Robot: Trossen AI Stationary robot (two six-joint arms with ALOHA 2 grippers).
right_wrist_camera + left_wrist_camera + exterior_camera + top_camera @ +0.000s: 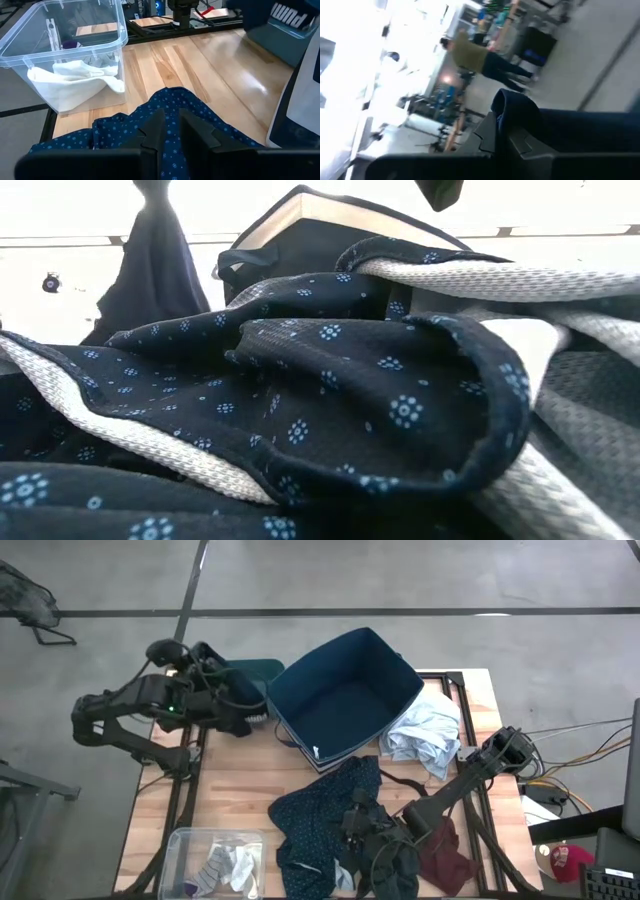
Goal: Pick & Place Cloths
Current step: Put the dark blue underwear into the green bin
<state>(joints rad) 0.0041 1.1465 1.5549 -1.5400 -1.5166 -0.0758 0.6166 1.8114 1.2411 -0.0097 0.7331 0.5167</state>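
The navy white-dotted shirt (pixel 315 815) lies crumpled on the table's near middle and fills the low view (pixel 330 380). My right gripper (pixel 362 828) is down on it, shut on a raised fold (pixel 172 132). My left gripper (pixel 248 712) is off the table's far left corner, shut on a dark teal garment (pixel 250 673), which hangs as a dark strip in the low view (pixel 155 270). The pale blue-white shirt (pixel 425 735) lies right of the box. A maroon piece (pixel 452 858) and a black piece (pixel 388 865) lie at the near edge. My left gripper pinches the dark teal garment between its two fingers (pixel 492 137); a bunched edge (pixel 512 107) sticks out past them. The garment is lifted clear and hangs slack below the gripper. Which part of it is held I cannot tell. My right gripper pinches a raised fold of the navy dotted shirt (pixel 172 100) between its two fingers (pixel 152 132), slanting down from the table's right. The fold peaks at the fingers. The remainder of the shirt lies on the table.
The big navy fabric box (pixel 345 700) stands open at the table's far middle. A clear plastic bin (pixel 215 860) with white and grey socks (pixel 82 75) sits at the near left corner. Bare wood shows between bin and box. A person (pixel 477 57) stands in the room beyond.
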